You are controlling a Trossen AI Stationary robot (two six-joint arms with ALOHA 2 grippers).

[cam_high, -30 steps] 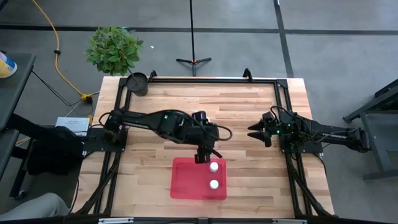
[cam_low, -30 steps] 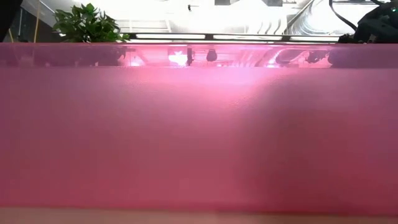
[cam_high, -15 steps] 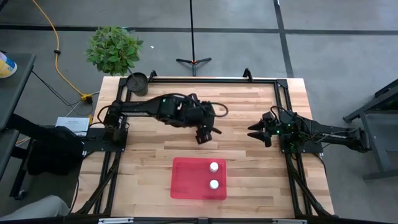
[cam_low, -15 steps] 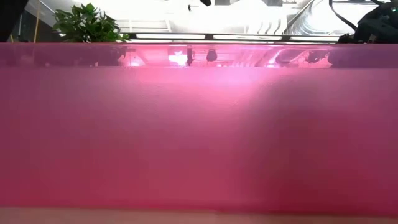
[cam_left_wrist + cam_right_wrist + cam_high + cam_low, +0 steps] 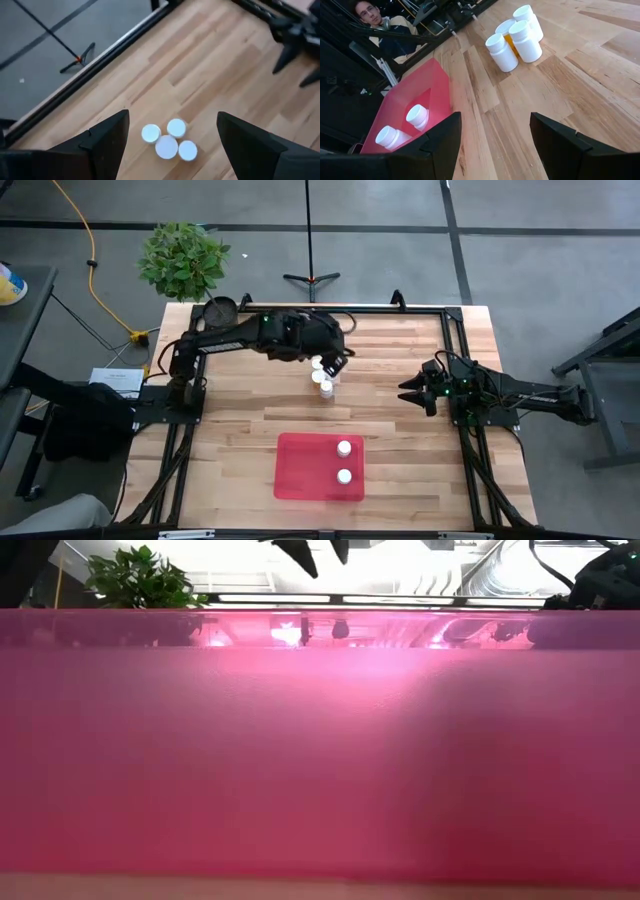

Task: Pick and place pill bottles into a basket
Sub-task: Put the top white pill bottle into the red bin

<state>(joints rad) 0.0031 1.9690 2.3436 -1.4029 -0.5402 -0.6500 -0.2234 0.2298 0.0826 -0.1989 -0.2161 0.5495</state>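
We see the left gripper [image 5: 338, 365] open and empty, fingers [image 5: 107, 137] spread wide, hovering above a cluster of four bottles [image 5: 322, 376] near the table's [image 5: 400, 460] middle-back. In the left wrist view the four white caps [image 5: 168, 141] sit tight together, touching, centred between the two fingers. The right wrist view shows the same four [image 5: 515, 36] upright on the wood; at least one has an amber body [image 5: 509, 41], the others look white.

Left arm [image 5: 235, 338] reaches in from the middle of the left side, passing just beside the small dark pot [image 5: 220, 311] at the table's back left.

Basket [image 5: 300, 475] sits at front centre, well apart from the cluster. It holds two bottles [image 5: 344, 462], one behind the other along its right half. From the right wrist view both stand upright.

Right gripper [image 5: 409, 390] is parked at the right edge, open, fingers [image 5: 435, 142] apart, nothing between them, pointing toward table centre.

Low view is almost entirely filled by the basket wall [image 5: 320, 760]; the left gripper's fingertips [image 5: 318, 552] show at the top.

Plant [image 5: 183, 258] in the dark pot on the back left corner. A person [image 5: 395, 35] sits beyond the table's left side in the right wrist view.
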